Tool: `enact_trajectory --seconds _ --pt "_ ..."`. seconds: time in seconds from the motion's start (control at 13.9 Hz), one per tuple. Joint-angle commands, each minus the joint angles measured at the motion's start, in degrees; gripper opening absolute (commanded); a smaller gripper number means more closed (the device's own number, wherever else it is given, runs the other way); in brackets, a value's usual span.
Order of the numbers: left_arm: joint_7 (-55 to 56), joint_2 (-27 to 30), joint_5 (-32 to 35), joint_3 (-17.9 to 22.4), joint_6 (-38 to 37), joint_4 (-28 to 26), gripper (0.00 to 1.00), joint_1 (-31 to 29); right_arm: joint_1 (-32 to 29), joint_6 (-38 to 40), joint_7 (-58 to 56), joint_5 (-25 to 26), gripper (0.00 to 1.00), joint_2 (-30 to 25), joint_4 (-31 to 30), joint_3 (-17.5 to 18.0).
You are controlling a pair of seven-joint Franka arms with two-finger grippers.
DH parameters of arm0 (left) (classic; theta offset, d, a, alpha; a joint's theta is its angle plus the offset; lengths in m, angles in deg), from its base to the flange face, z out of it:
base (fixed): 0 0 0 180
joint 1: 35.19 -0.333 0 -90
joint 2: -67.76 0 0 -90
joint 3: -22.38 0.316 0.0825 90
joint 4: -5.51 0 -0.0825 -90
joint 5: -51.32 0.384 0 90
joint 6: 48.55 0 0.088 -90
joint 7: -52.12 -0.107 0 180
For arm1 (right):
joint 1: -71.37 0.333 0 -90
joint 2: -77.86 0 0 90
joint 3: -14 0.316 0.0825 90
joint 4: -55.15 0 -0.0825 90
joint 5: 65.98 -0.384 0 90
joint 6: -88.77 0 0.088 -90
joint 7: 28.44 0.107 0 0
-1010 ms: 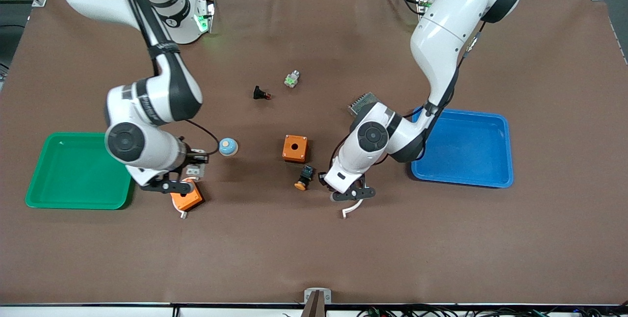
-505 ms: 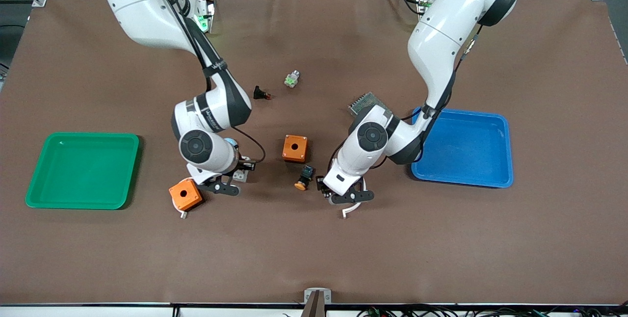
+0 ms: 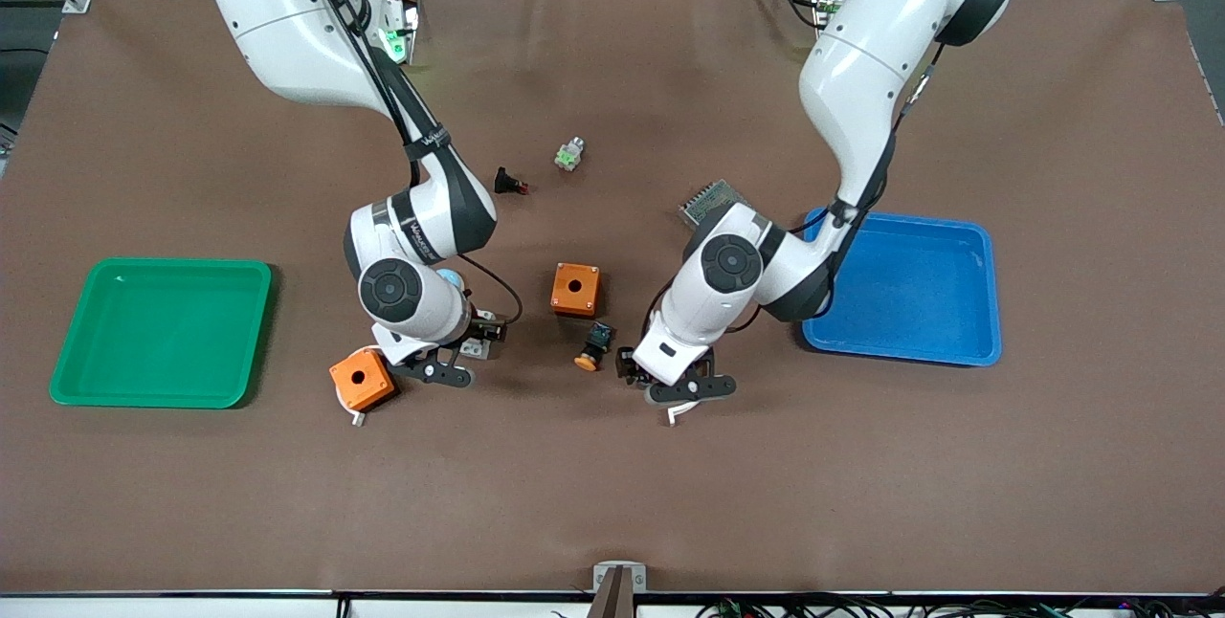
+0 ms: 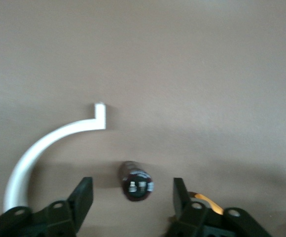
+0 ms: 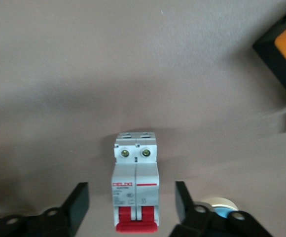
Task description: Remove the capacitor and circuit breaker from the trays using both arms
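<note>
Both trays, the green one (image 3: 161, 331) at my right arm's end of the surface and the blue one (image 3: 904, 288) at my left arm's end, look bare, so I judge the step in hand is letting go and backing off cleanly. I should lift each tool straight up, fingers spread, so neither part gets dragged or tipped.

My right tool (image 5: 131, 207) has its fingers apart, one on each side of the circuit breaker (image 5: 135, 187), which lies flat on the brown surface (image 3: 612, 494) clear of both, red levers toward my wrist, beside an orange box (image 3: 362, 379).

My left tool (image 4: 133, 197) is likewise spread; the capacitor (image 4: 135, 180) sits between the fingers, seemingly untouched, near a white curved strip (image 4: 44, 148), though it is too blurred to be sure.
</note>
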Motion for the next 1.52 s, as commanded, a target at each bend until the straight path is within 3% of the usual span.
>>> enact_trajectory --seconds 0.0,0.07,0.29,0.65,0.72,0.79,1.08,1.23,1.44 --pt "-0.03 7.56 0.23 1.65 -8.67 -2.41 0.92 -1.86 -0.46 6.09 -0.4 -0.92 1.0 -5.75 0.49 -0.44" --pt "-0.29 10.2 0.49 1.65 -11.39 -3.2 1.0 -3.35 -0.72 9.08 -0.49 -0.57 1.0 -8.56 0.75 -0.62" --pt "-5.9 17.76 0.58 1.57 -15.81 -6.72 1.0 -8.09 -2.47 17.26 -1.71 -0.04 1.0 -17.26 0.76 -2.28" --pt "-19.08 25.86 0.58 0.61 -26.18 -7.43 1.0 -17.93 -12.74 28.6 -17.07 3.39 1.0 -29.58 -0.03 -2.38" --pt "-22.06 27.7 0.58 -2.01 -27.58 -8.91 1.0 -21.61 -15.98 30.01 -21.71 3.39 1.0 -31.68 -0.64 -2.38" --pt "-24.44 30.24 0.58 -2.12 -27.77 -11.27 1.0 -22.52 -18.45 30.72 -25.85 3.39 1.0 -33.45 -1.35 -2.38" --pt "-31.3 44.38 0.58 3.57 -27.77 -24.1 1.0 -21.04 -25.05 30.38 -34.39 3.39 1.0 -40.47 -6.52 -2.38" --pt "-31.76 52.72 0.58 8.93 -28.03 -30.52 1.0 -17.09 -26.64 30.2 -35.47 3.39 1.0 -43.99 -9.51 -2.46" --pt "-32.02 58.47 0.58 9.12 -30.57 -33.97 1.0 -17.16 -29.28 30.11 -38.62 3.39 1.0 -45.85 -10.67 -2.46"
